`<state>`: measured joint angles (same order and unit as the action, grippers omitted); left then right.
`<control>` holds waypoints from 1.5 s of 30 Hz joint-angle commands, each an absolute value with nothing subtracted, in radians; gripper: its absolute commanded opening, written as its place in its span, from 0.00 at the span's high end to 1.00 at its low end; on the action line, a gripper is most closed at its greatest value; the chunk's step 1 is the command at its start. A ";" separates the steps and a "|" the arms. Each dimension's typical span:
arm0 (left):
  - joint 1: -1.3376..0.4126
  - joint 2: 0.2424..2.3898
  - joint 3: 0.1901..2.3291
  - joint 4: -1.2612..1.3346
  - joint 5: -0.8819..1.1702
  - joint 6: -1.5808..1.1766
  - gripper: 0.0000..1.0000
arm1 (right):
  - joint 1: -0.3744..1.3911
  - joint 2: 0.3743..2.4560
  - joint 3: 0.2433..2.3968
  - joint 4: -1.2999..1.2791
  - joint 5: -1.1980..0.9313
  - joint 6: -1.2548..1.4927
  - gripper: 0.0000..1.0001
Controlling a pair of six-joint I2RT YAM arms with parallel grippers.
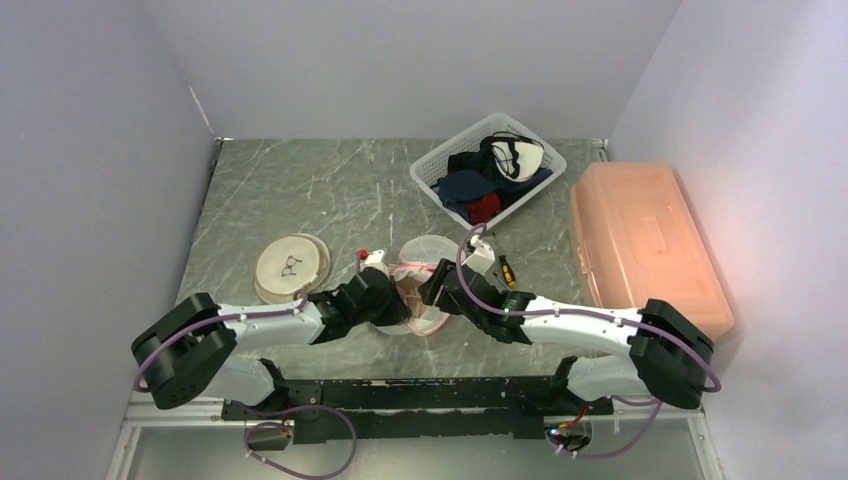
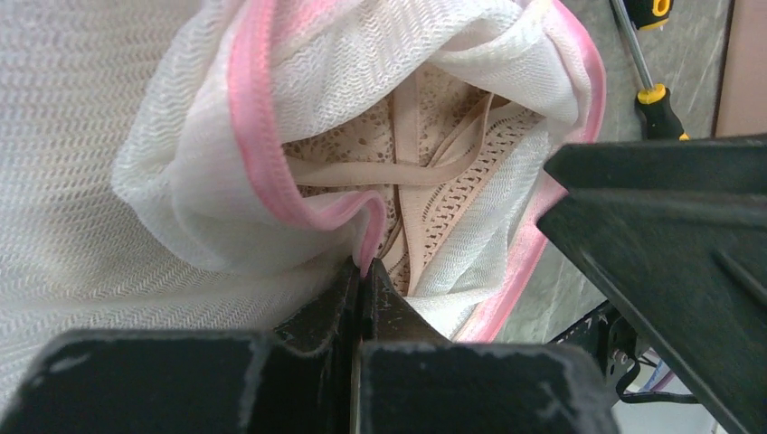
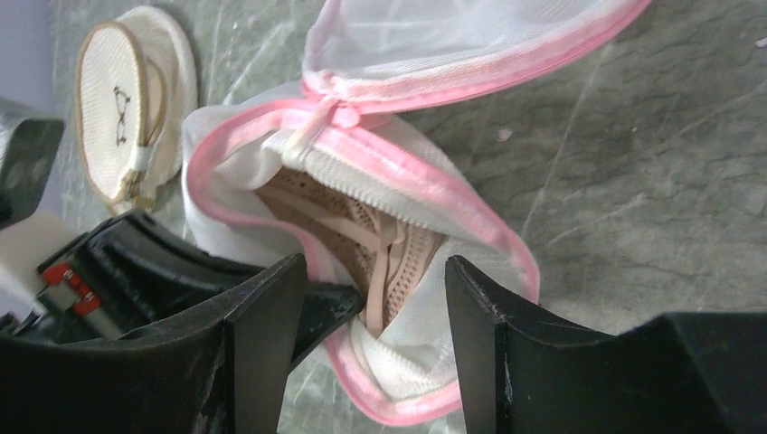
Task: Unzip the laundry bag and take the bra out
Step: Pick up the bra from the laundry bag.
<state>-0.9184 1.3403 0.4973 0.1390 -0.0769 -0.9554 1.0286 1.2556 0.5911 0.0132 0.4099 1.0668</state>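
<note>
Laundry bag (image 3: 402, 357) at mid-worktop (image 1: 300, 190), between the two arms; white mesh, pink trim; mouth gapes, so the unzipping reads as done, the removal not yet.

Bra (image 3: 380, 244), beige lace, sits inside the mouth; cups and straps exposed, rest hidden under mesh.

Left claw (image 2: 364, 271): fingers pressed together, pinching the pink rim on the mouth's left lip; looks to be holding the bag open.

Right claw (image 3: 371, 271): fingers part open, nothing between them; hangs over the mouth with the bra in the gap in its own view; whether it touches fabric, cannot tell.

Key relation: bra lies straight ahead of the right claw; the straps run roughly lengthwise into the mouth, in line with the claw's reach. The right arm is the free one and the nearer, so the pull is likely its job.

Edges: pink rim and zip tape close on both sides of the bra; a finger could snag mesh instead of lace.

Room: screwdriver (image 2: 660, 104) just right of the bag; basket (image 1: 430, 175) at the back, slightly right of centre; orange box (image 1: 640, 240) along the right edge; round pouches (image 1: 290, 265) to the left; bare worktop at far left.
</note>
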 commanded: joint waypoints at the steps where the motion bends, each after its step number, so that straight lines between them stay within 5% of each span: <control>1: -0.934 1.360 0.536 0.167 -0.080 -0.947 0.97 | 1.006 1.281 0.578 0.099 0.408 1.092 0.39; 45: -0.939 1.334 0.535 0.117 -0.113 -0.936 0.97 | 1.000 1.289 0.582 0.116 0.427 0.960 0.40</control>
<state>-0.9340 1.3582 0.5072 0.1303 -0.0971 -0.9516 1.0012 1.3640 0.5846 0.1192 0.3866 0.9752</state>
